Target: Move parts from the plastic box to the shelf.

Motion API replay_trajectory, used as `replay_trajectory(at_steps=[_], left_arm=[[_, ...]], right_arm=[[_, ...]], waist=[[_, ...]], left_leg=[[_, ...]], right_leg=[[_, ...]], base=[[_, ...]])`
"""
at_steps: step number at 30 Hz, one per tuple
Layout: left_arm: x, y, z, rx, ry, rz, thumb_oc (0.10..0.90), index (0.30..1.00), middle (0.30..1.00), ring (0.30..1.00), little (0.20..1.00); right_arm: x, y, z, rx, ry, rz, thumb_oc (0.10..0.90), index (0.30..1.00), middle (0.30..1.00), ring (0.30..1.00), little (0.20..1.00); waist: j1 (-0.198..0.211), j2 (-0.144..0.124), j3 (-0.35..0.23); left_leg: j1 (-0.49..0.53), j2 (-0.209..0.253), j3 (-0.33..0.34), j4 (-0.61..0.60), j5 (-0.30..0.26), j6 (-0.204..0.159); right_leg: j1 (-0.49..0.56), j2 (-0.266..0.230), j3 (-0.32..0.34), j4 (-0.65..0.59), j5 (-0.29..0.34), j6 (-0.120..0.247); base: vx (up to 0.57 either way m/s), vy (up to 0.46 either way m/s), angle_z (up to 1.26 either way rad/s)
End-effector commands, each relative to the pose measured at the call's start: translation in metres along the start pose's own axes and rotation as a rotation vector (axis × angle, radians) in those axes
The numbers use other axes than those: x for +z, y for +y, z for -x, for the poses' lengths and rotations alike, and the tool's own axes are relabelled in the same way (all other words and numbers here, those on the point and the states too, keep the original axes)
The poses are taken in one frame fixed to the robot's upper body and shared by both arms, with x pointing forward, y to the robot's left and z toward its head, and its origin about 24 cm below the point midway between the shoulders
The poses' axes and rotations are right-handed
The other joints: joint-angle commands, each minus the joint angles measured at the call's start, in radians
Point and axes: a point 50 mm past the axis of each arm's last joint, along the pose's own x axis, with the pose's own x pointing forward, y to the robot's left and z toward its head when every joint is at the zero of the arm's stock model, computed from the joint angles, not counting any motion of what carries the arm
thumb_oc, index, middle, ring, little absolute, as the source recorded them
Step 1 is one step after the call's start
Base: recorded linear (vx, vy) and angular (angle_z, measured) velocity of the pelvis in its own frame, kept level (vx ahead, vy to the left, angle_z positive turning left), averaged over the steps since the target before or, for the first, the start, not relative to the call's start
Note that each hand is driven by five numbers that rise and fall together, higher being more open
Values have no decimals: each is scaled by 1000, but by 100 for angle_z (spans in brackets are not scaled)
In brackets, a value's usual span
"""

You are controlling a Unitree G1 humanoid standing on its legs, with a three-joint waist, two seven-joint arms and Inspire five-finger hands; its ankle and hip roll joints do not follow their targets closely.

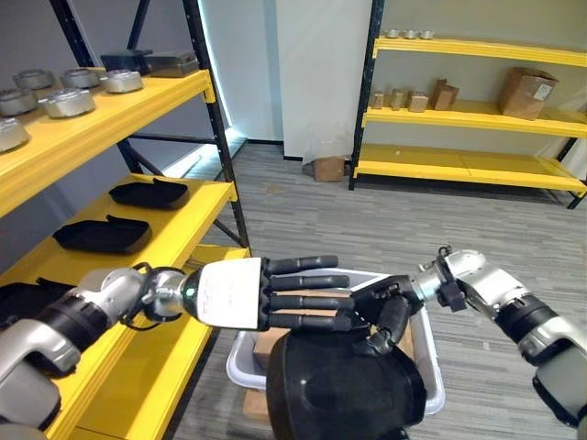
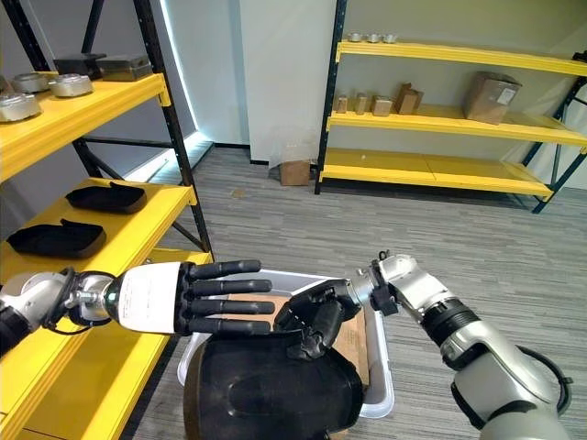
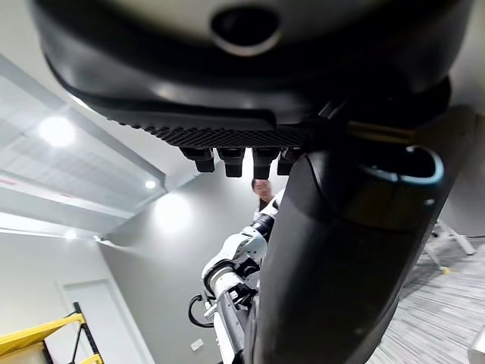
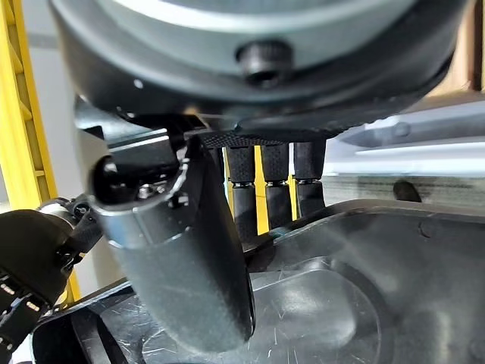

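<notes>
A large black moulded part (image 1: 344, 385) stands upright between my two hands, just above the pale plastic box (image 1: 433, 371). My left hand (image 1: 234, 293) reaches in from the left, its fingers straight and laid flat along the part's upper edge. From the right, my right hand (image 1: 390, 304) hooks its curled fingers over that same edge. In the right wrist view the thumb (image 4: 182, 250) and fingers pinch the black part (image 4: 364, 288) at its rim. The yellow shelf (image 1: 179, 238) stands to my left.
The shelf's middle tier bears three black parts (image 1: 147, 194) (image 1: 101, 236); round metal parts (image 1: 69, 101) sit on the tier above. Brown cardboard (image 2: 353, 339) lies in the box. Another yellow rack (image 1: 468, 165) with cardboard boxes lines the far wall, grey floor between.
</notes>
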Motion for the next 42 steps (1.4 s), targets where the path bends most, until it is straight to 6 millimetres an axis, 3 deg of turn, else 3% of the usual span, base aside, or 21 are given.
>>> replay_trajectory(at_steps=[1,10,15,18,22,27,30,38,42], left_arm=[[-22,6,-14,66,-61,-67,900,1000,1000,1000,1000],[-29,14,-21,116,-50,-62,900,1000,1000,1000,1000],[-24,15,-19,55,23,-46,900,1000,1000,1000,1000],[-24,15,-8,-61,100,-81,900,1000,1000,1000,1000],[-21,23,26,-181,207,-130,900,1000,1000,1000,1000],[-2,36,80,-293,273,-149,900,1000,1000,1000,1000],[11,39,98,-331,319,-143,900,1000,1000,1000,1000],[27,34,103,-364,313,-100,900,1000,1000,1000,1000],[22,36,94,-327,280,-93,900,1000,1000,1000,1000]], right_arm=[[84,-7,15,114,-139,209,400,300,300,300,300],[78,-14,17,56,-126,124,400,300,300,300,300],[66,-19,36,-6,-121,65,400,300,300,300,300],[56,-20,48,-39,-120,32,400,300,300,300,300],[38,-19,70,-94,-122,-13,400,300,300,300,300],[25,-19,101,-173,-136,-59,400,300,300,300,300],[18,-17,116,-214,-137,-82,400,300,300,300,300],[-5,-8,136,-239,-126,-143,400,300,300,300,300],[-12,-4,138,-232,-139,-154,400,300,300,300,300]], waist=[[7,-23,-13],[18,-22,-9],[28,-21,-4],[33,-21,-4],[40,-22,0],[54,-16,11],[60,-15,15],[62,-25,8],[60,-29,6]], left_leg=[[46,4,-6,2,-104,-4],[43,5,-8,2,-100,-6],[42,2,-14,-1,-103,-5],[42,0,-14,-3,-102,-5],[38,-3,-13,-3,-102,-3],[33,-4,-16,-4,-102,-1],[33,-6,-20,-5,-105,1],[39,-7,-22,-7,-110,5],[41,-7,-20,-7,-112,5]], right_leg=[[32,-4,-61,18,-86,20],[33,-8,-69,11,-80,18],[33,-11,-75,7,-79,20],[33,-13,-78,6,-77,23],[27,-17,-81,7,-74,27],[20,-23,-90,9,-71,32],[21,-25,-95,9,-73,34],[27,-22,-94,8,-74,38],[28,-21,-93,7,-73,40]], base=[[0,0,0],[0,0,0],[4,3,1],[0,0,0],[0,0,0],[0,0,0],[0,0,0],[10,-1,2],[11,-8,1]])
